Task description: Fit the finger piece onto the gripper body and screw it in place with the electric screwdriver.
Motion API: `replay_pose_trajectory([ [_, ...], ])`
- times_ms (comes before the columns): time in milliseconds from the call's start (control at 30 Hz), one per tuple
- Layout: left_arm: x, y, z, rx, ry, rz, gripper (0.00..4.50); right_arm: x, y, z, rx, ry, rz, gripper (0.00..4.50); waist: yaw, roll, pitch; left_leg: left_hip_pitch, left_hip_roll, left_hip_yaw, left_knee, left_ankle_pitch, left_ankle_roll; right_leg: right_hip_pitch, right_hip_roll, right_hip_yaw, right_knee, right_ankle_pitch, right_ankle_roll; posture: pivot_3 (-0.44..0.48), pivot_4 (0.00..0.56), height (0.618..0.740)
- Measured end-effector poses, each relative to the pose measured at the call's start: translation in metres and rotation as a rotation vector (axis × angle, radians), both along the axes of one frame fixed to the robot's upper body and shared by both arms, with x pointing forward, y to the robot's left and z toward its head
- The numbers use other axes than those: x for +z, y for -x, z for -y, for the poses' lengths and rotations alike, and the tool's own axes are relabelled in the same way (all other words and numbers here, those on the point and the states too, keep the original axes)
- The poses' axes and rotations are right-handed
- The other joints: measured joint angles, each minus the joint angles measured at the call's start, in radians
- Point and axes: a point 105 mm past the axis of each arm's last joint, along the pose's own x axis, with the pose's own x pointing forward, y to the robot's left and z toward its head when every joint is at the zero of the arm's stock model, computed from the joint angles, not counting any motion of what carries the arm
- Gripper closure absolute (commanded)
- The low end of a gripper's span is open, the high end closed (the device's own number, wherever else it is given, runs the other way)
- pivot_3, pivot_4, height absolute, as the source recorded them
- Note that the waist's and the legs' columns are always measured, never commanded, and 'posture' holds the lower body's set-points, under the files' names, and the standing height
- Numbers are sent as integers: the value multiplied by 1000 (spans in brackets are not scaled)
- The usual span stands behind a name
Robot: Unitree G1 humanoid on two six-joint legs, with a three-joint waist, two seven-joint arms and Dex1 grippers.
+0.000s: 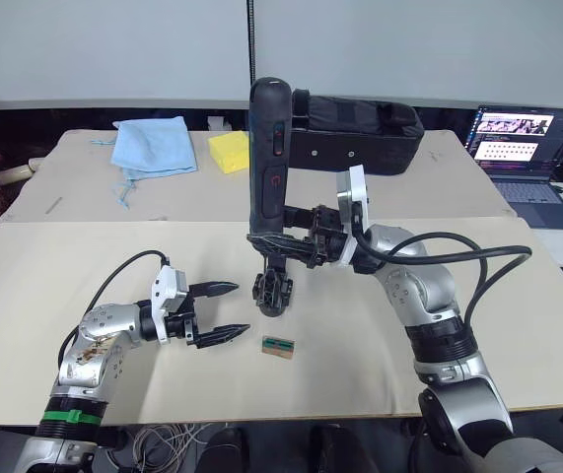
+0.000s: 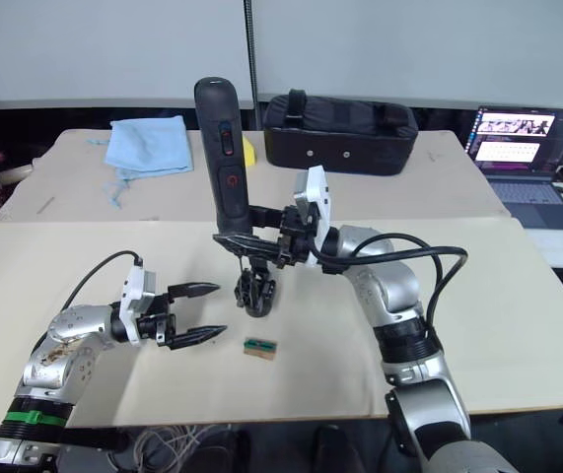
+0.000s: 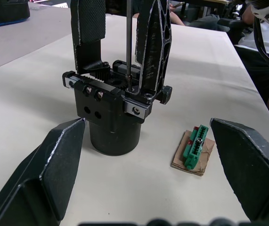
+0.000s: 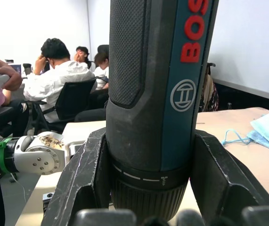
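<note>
Beige tabletops point(image 1: 84, 286) pushed together fill the room's middle, with people seated on office chairs point(image 4: 73, 101) off to one side and an open laptop point(image 1: 523, 148) at the far right edge. At twelve o'clock on the far table lies a long black bag point(image 1: 355, 133), with a yellow sponge point(image 1: 229, 152) and a blue cloth point(image 1: 153, 144) at about eleven. Near the centre the right gripper point(image 1: 296, 239) clamps the electric screwdriver point(image 1: 268, 158) upright, fingers pressed against both sides of its barrel, the thin bit running straight down into the top of the gripper body point(image 3: 113, 110). That small black assembly stands on the near table directly beneath the tool, its pointed black fingers rising either side of the bit; which of them is the finger piece I cannot tell. At eight o'clock from it the left gripper point(image 1: 224, 310) hovers, spread wide and holding nothing. A small green connector point(image 1: 278, 346) on a cardboard scrap lies at five o'clock from the assembly.
</note>
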Motion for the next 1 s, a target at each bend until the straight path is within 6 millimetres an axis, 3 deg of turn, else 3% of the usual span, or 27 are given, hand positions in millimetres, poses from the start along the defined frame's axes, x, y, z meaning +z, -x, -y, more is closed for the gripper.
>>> replay_pose_trajectory([
  [367,-6,-2,6,9,-20,-8,0,-4,2,-1,0,14,6,2571,0,0,0,0,0,0,0,0,0,0,0,0,0,0,0,0,150,740],
  [567,-17,-13,7,48,-65,-22,0,-4,2,-1,-1,14,7,2571,0,0,0,0,0,0,0,0,0,0,0,0,0,0,1,0,150,740],
  [1000,-31,-32,31,15,-113,-50,0,-4,2,-1,-2,14,8,2571,1,0,0,0,-1,0,0,0,0,1,0,0,0,1,2,0,150,740],
])
